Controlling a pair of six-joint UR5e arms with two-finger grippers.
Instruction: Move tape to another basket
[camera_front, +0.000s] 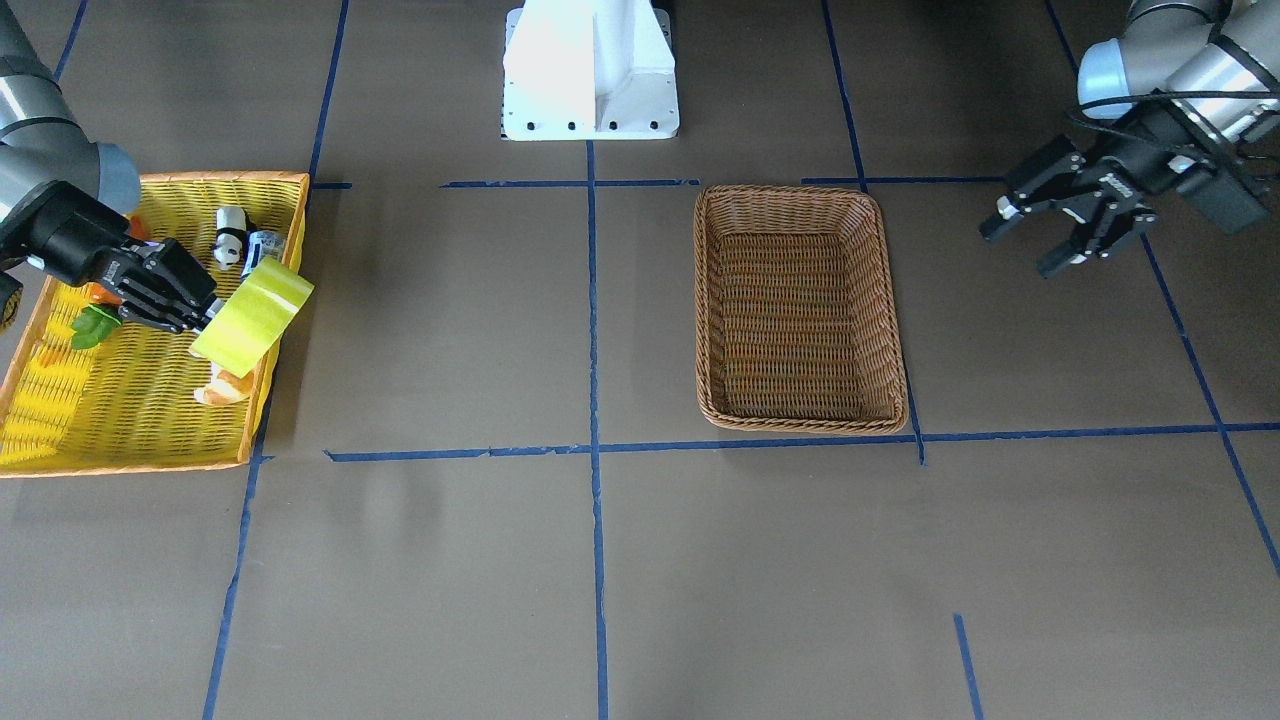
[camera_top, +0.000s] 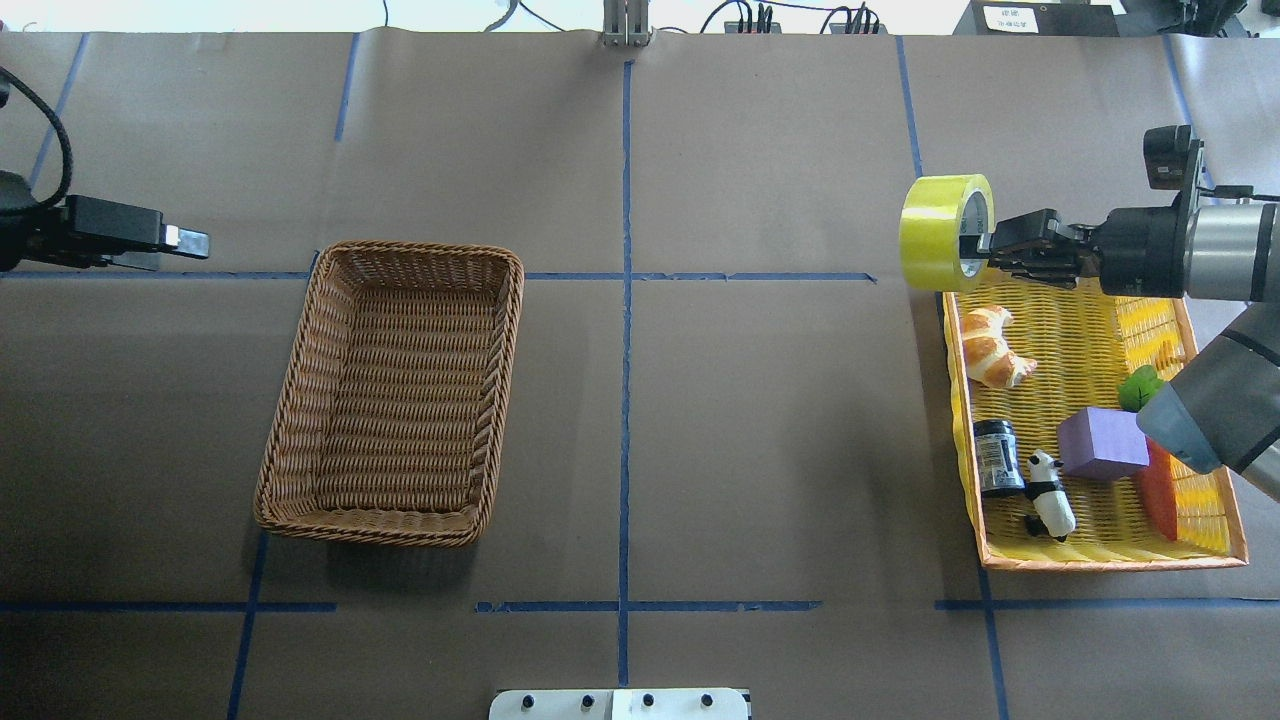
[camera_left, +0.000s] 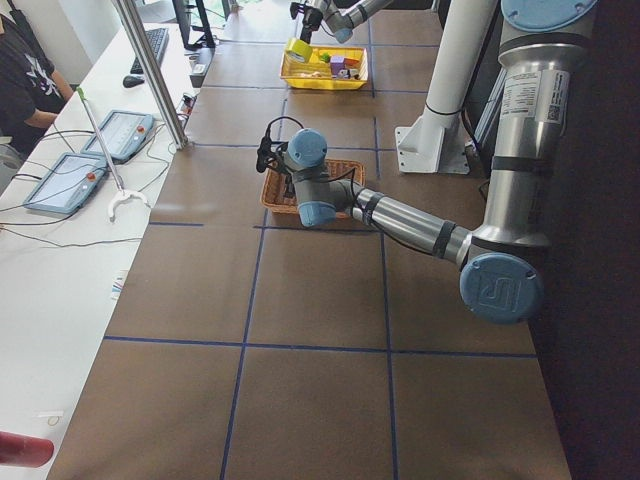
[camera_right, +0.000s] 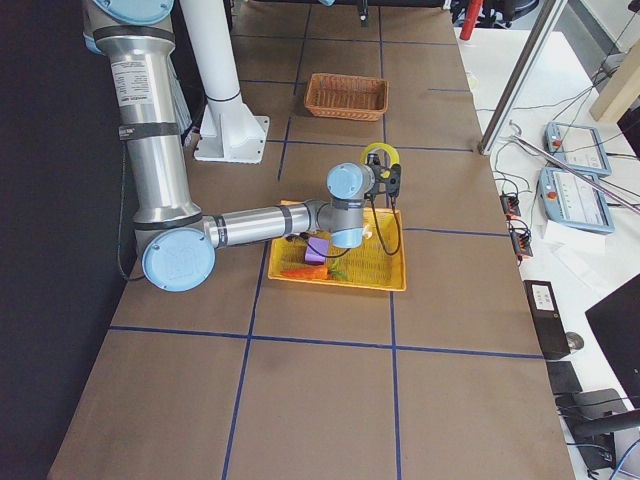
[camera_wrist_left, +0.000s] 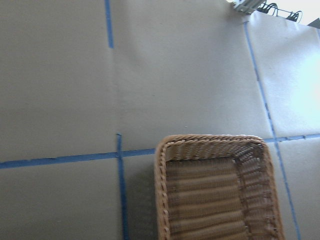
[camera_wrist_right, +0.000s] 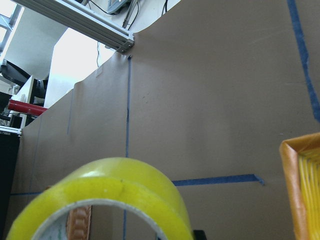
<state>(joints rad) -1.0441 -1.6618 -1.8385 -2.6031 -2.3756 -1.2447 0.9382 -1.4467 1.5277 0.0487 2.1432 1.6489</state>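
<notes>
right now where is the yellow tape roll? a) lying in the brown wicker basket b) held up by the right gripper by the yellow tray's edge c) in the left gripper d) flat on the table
B: the right gripper pinches the tape by its wall, lifted beside the yellow tray; the left gripper holds nothing.

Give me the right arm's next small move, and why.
Probably carry the tape sideways toward the wicker basket, keeping its height. The right gripper holds it raised over the yellow basket's rim; the wicker basket sits empty, well apart.
</notes>
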